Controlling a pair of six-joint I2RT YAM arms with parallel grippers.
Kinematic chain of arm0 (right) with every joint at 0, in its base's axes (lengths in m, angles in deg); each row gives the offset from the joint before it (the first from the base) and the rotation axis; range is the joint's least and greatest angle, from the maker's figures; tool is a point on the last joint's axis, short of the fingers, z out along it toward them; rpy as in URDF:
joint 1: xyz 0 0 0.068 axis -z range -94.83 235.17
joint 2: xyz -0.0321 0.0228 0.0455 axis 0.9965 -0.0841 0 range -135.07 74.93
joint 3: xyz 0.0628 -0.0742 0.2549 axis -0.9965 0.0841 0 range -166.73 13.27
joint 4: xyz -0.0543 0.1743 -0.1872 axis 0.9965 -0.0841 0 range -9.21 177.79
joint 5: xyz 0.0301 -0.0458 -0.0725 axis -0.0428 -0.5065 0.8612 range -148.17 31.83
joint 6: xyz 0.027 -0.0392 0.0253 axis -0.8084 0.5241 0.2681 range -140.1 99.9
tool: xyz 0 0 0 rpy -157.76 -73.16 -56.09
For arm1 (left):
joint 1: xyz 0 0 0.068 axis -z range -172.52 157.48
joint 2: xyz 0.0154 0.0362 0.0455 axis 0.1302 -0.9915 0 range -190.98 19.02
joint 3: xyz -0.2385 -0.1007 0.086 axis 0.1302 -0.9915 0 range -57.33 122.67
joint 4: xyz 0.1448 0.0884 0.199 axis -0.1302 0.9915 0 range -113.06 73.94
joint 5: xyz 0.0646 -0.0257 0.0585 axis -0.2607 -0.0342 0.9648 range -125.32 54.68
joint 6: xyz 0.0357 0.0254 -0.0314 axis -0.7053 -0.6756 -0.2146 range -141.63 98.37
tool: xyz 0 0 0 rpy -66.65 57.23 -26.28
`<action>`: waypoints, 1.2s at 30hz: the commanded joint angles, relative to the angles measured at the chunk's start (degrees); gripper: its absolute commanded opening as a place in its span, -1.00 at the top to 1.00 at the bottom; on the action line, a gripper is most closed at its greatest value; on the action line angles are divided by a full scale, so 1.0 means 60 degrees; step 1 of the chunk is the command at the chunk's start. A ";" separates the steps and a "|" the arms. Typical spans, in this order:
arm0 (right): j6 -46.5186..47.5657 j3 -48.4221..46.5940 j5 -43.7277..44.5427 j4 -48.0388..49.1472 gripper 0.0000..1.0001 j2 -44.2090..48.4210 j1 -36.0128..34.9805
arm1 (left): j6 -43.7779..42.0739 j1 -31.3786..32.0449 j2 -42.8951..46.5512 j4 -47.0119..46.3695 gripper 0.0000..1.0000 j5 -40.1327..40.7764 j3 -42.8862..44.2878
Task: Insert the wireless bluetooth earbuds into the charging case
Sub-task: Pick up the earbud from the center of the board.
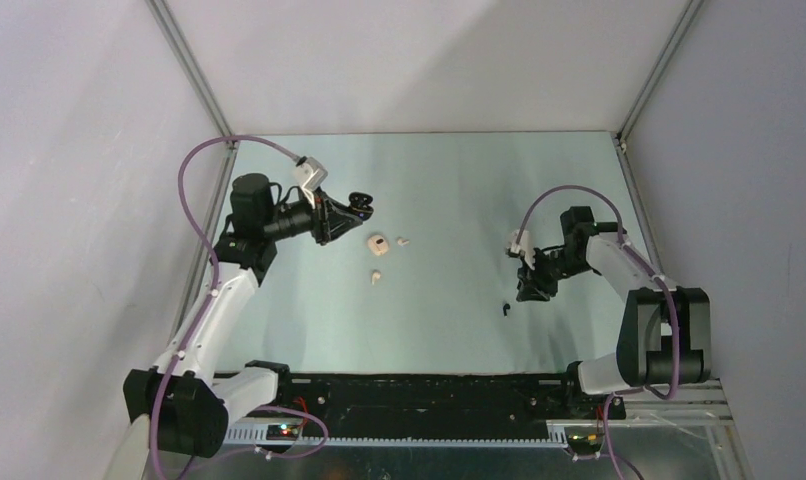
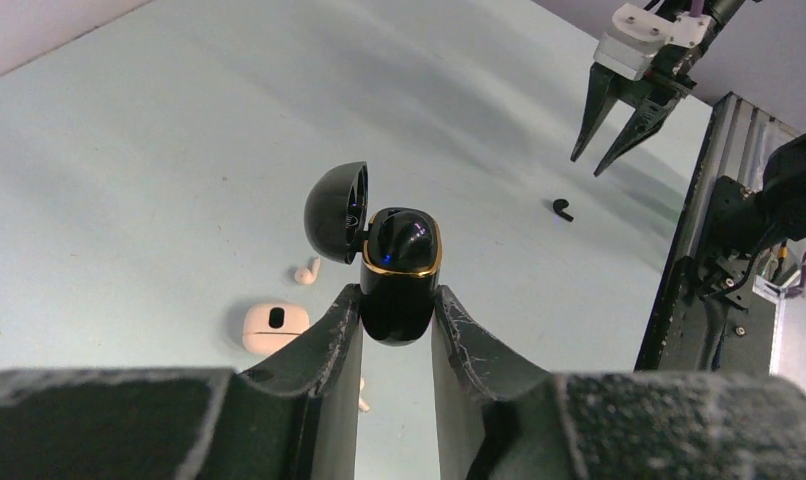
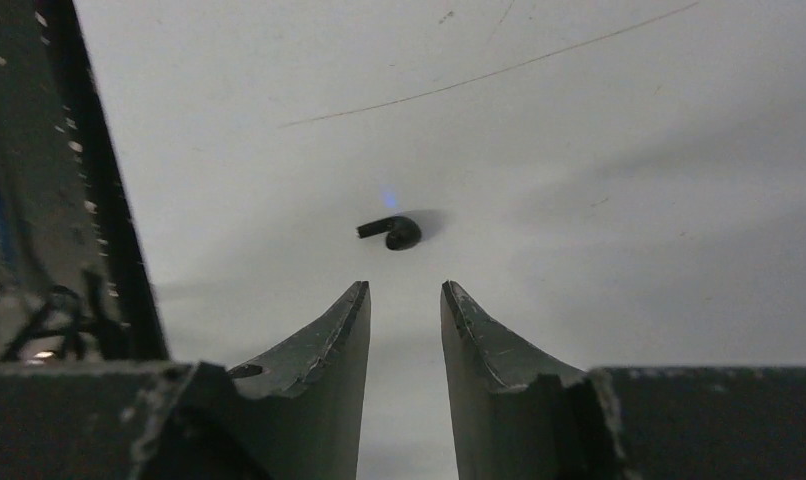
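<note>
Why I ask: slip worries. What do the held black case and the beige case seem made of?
Black case: likely hard plastic, high gloss; sharp reflections, gold-coloured band, possibly metallic trim. Beige case: likely plastic, satin; soft, diffuse sheen.

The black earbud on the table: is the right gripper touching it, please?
Apart. The right wrist view shows the black earbud lying beyond the tips of the open right gripper, with bare table between them.
</note>
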 commanded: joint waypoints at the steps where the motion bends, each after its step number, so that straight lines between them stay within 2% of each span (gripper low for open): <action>1: 0.2243 0.0532 -0.0344 0.1001 0.26 0.0348 0.0128 | -0.0860 -0.0058 -0.0029 0.0996 1.00 -0.0238 0.0533; 6: 0.3093 0.1395 0.0301 0.1919 0.22 0.0481 -0.0222 | -0.1200 -0.0056 -0.0156 0.1341 1.00 -0.0167 0.0777; 10: 0.3692 0.1525 0.0863 0.1867 0.19 0.0304 -0.0648 | -0.1228 -0.0054 -0.0179 0.1385 1.00 -0.0166 0.0808; 24: 0.3571 0.1529 0.2212 0.2350 0.20 -0.0511 -0.1759 | -0.1245 -0.0043 0.0017 0.1384 1.00 -0.0171 0.0519; 30: 0.3680 0.1349 0.2338 0.1964 0.22 -0.0658 -0.1886 | -0.1294 -0.0034 0.0028 0.1384 1.00 -0.0168 0.0431; 36: 0.3567 0.1322 0.2520 0.1886 0.33 -0.0749 -0.2088 | -0.1338 -0.0041 0.0035 0.1368 1.00 -0.0157 0.0337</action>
